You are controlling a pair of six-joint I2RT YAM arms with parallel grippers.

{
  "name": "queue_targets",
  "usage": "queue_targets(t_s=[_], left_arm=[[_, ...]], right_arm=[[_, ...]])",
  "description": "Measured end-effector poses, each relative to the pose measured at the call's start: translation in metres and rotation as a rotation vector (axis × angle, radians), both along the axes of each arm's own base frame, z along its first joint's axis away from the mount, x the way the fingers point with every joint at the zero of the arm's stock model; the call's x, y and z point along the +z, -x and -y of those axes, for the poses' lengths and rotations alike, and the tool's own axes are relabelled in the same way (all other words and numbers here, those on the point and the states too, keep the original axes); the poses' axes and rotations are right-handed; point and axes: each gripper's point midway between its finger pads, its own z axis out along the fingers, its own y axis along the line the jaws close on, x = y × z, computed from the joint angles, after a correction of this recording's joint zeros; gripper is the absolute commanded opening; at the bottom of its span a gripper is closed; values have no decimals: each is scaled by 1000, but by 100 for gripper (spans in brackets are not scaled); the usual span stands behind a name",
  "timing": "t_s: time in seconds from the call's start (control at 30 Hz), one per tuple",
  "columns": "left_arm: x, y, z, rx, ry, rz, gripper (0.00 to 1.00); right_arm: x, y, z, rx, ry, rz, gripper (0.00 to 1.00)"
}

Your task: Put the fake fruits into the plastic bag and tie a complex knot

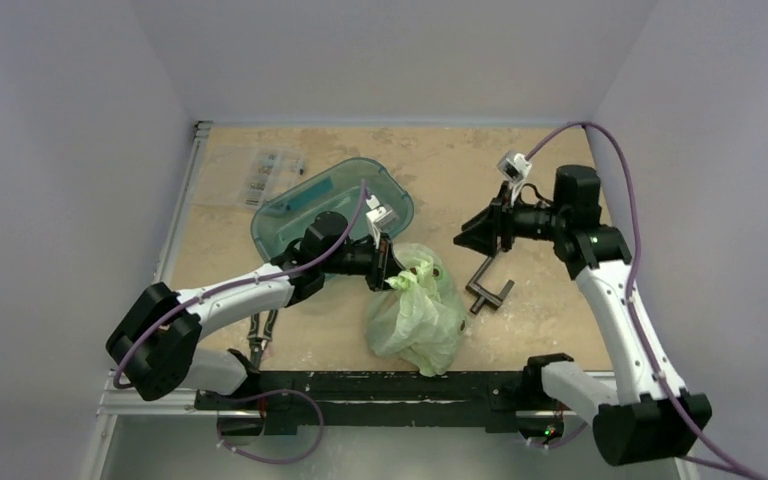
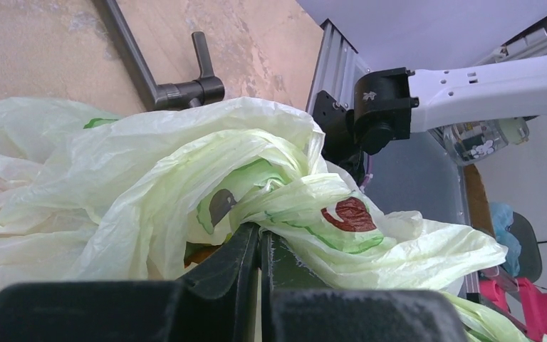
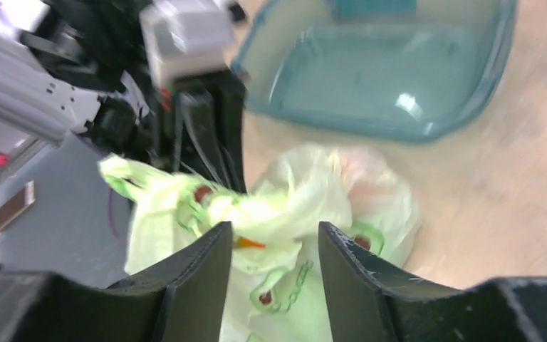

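The pale green plastic bag (image 1: 415, 318) lies bulging near the table's front edge, its neck twisted into a bunch. My left gripper (image 1: 390, 272) is shut on that twisted neck. In the left wrist view the left gripper (image 2: 260, 231) stands with its jaws pressed together on the plastic bag (image 2: 149, 164). The fake fruits are hidden inside the bag; only an orange patch (image 2: 198, 254) shows through the film. My right gripper (image 1: 475, 236) hovers to the right of the bag, apart from it. In the blurred right wrist view the right gripper (image 3: 274, 239) is open and holds nothing, with the bag (image 3: 285, 206) beyond it.
A translucent teal tub (image 1: 332, 200) stands behind the bag, close to the left arm. A dark metal clamp (image 1: 488, 285) lies just right of the bag. A flat clear packet (image 1: 260, 176) lies at the back left. The black rail (image 1: 380, 388) runs along the near edge.
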Motion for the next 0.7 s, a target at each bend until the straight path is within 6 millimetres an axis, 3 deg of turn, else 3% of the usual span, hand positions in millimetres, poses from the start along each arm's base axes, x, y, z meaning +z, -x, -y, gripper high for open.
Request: queue_targets(t_s=[0.13, 0.27, 0.4, 0.57, 0.7], left_arm=[[0, 1, -1, 4, -3, -15, 0], [0, 4, -5, 16, -4, -24, 0], [-2, 7, -7, 25, -5, -45, 0], [-5, 12, -7, 19, -8, -72, 0], [-9, 28, -2, -18, -4, -100, 0]], right_arm=[[-63, -2, 3, 35, 65, -257, 46], [-106, 19, 0, 80, 75, -483, 51], [-113, 51, -21, 206, 59, -552, 55], [-122, 85, -54, 312, 31, -592, 77], [-121, 81, -72, 316, 6, -586, 86]])
